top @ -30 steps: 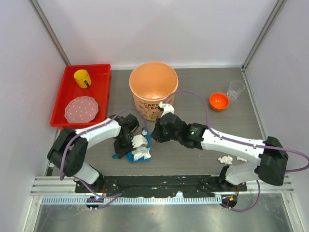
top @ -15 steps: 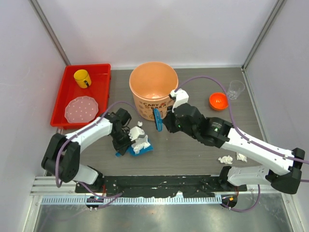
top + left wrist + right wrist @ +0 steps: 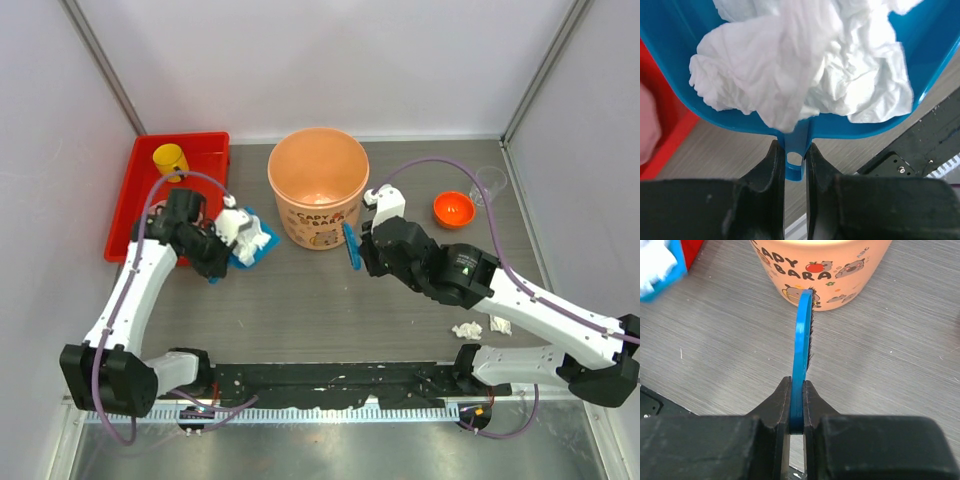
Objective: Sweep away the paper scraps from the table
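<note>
Left gripper point(image 3: 794, 156): clamped on the thin handle tab of a blue dustpan point(image 3: 685, 60), one finger on each side of it; in the top view this gripper point(image 3: 210, 258) is at about 9 o'clock on the table.
Right gripper point(image 3: 797, 392): clamped on a blue brush point(image 3: 801, 340) that stands edge-on, its dark bristles facing right in the wrist view.
Paper scraps, in the pan: crumpled white tissue wads point(image 3: 800, 65) heaped together and filling most of the dustpan, one fold hanging over its rear lip above the handle.
Paper scraps, loose: two small white wads point(image 3: 466, 329) lie on the table at about 4 o'clock, close to each other, near the right arm's base and well apart from the brush.
Dustpan's place: at 8 o'clock from the orange bucket point(image 3: 320, 225), just beside the red tray's right rim.
Brush's place: at 4 o'clock from the bucket, near its wall; touching or not cannot be told.
Table point(image 3: 300, 310): dark grey-brown wood grain, flat.
Room: plain white walls point(image 3: 320, 60) on three sides.
Orange bucket: at 12 o'clock, upright, cartoon print on its side; something pale lies at its bottom, too unclear to name.
Red tray point(image 3: 205, 160): at 10 o'clock, with a yellow cup point(image 3: 170, 161) in its far corner.
Others: a small orange bowl point(image 3: 453, 209) and a clear cup point(image 3: 488, 182) at 2 o'clock, side by side.
</note>
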`<act>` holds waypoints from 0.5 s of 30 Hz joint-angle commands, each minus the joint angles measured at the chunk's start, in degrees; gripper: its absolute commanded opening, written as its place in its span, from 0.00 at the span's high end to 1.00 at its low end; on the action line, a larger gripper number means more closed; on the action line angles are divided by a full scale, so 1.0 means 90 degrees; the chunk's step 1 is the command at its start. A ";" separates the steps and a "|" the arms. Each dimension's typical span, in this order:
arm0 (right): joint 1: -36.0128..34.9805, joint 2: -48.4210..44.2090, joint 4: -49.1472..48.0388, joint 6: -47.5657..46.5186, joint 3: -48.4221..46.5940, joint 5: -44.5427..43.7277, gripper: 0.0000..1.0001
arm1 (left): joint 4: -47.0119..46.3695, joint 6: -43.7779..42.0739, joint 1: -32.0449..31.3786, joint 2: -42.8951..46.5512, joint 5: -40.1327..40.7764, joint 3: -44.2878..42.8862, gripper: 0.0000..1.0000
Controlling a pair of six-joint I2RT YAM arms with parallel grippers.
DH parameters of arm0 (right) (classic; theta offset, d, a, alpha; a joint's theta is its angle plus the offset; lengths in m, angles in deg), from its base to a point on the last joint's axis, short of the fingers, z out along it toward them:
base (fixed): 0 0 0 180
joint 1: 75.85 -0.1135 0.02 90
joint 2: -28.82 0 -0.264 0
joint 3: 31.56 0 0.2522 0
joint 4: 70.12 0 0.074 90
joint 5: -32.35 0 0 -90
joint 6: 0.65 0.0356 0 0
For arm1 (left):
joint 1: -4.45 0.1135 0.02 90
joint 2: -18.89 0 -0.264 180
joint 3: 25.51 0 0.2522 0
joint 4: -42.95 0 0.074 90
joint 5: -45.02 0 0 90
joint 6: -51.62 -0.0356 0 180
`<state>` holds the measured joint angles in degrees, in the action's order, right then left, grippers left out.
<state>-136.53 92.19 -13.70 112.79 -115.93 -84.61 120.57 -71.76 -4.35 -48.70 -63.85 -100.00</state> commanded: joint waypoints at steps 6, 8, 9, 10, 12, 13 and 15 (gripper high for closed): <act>0.0218 -0.0186 0.0387 -0.0007 -0.0026 -0.0754 0.99 | 0.0512 0.0222 0.0645 -0.1131 0.0621 -0.2858 1.00; 0.0404 -0.0302 0.0562 0.0022 -0.0006 -0.0735 0.99 | 0.0561 0.0359 0.0636 -0.1685 0.0778 -0.3861 1.00; 0.0666 -0.0342 0.0621 0.0013 0.0023 -0.0687 0.99 | 0.0542 0.0408 0.0607 -0.1834 0.0856 -0.4206 1.00; 0.0833 -0.0391 0.0670 -0.0007 0.0033 -0.0560 0.99 | 0.0513 0.0544 0.0558 -0.2019 0.1108 -0.4548 1.00; 0.1243 -0.0518 0.0700 -0.0143 0.0130 -0.0072 0.99 | 0.0464 0.0584 0.0237 -0.2496 0.1470 -0.5563 1.00; 0.1612 -0.0557 0.0700 -0.0182 0.0160 0.0055 0.99 | 0.0464 0.0594 0.0061 -0.2664 0.1994 -0.5905 1.00; 0.1946 -0.0635 0.0710 -0.0338 0.0238 0.0309 0.99 | 0.0474 0.0419 -0.0592 -0.3141 0.2592 -0.6804 1.00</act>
<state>-124.36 89.09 -7.69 111.83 -114.42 -85.66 125.62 -68.40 -1.79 -71.98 -51.54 -148.83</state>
